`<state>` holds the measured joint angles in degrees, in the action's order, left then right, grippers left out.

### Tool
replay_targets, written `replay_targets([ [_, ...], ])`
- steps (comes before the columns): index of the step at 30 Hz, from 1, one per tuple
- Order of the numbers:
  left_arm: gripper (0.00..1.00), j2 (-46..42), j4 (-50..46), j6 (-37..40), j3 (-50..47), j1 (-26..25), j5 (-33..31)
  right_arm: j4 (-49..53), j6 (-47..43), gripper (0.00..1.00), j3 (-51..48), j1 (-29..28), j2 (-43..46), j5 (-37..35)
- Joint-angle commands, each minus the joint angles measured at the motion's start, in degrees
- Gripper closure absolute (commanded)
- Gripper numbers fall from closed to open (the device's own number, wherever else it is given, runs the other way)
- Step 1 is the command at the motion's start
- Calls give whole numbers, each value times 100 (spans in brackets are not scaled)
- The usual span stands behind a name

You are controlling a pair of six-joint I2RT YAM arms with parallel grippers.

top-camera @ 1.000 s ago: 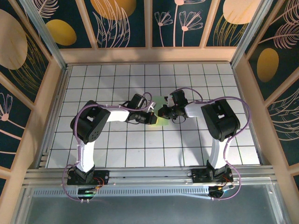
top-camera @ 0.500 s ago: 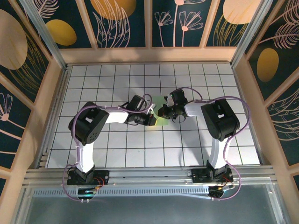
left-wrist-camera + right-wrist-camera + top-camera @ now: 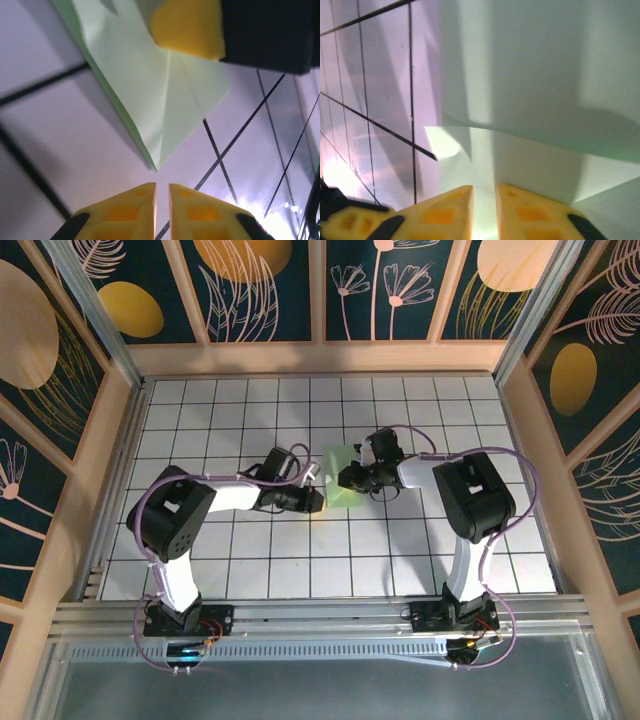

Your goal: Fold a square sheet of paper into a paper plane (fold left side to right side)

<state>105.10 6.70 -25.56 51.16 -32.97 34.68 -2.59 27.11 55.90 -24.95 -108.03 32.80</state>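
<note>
Grid table [image 3: 200, 540]: green sheet [image 3: 145, 85] under slightly open R tool [image 3: 483, 192], just ahead of slightly open L tool [image 3: 162, 187].

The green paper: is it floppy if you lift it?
Probably floppy: the green paper curves up softly in the right wrist view. Likely light, so it may slide on the glossy tiles. It holds creases, so a rough push might crumple it.

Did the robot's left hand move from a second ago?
Yes. Against the fixed grid tiles, the left gripper slid left, off the green paper.
</note>
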Motion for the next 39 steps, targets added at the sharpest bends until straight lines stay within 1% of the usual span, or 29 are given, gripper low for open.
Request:
replay_targets([
  [1,76,-319,434,-406,54,326,155,-220,24,67,84,51,509,-219],
  [6,69,115,457,-417,509,458,240,-586,150,40,-174,175,893,-546],
  [10,65,535,394,-315,938,459,260,-966,332,29,-541,377,1161,-530],
  [12,62,700,440,-260,1063,455,448,-1113,388,25,-726,497,1258,-458],
  [16,59,1045,539,-230,1275,445,750,-1313,488,25,-1034,733,1320,-257],
  [22,59,1401,622,-226,1529,389,994,-1280,415,25,-1226,799,1381,-231],
  [24,65,1516,628,-230,1602,371,999,-1275,373,27,-1239,797,1363,-160],
  [28,87,1434,717,-268,1498,370,761,-1295,338,30,-1291,795,1351,48],
  [31,96,1152,1045,-410,1201,371,614,-1394,354,32,-1340,793,1346,187],
  [33,98,957,1412,-629,949,370,557,-1505,394,33,-1354,775,1316,318],
  [37,99,635,2372,-1220,380,370,509,-1776,491,32,-1320,679,1216,479],
  [39,99,566,2693,-1432,177,368,540,-1892,539,30,-1270,613,1131,498],
])
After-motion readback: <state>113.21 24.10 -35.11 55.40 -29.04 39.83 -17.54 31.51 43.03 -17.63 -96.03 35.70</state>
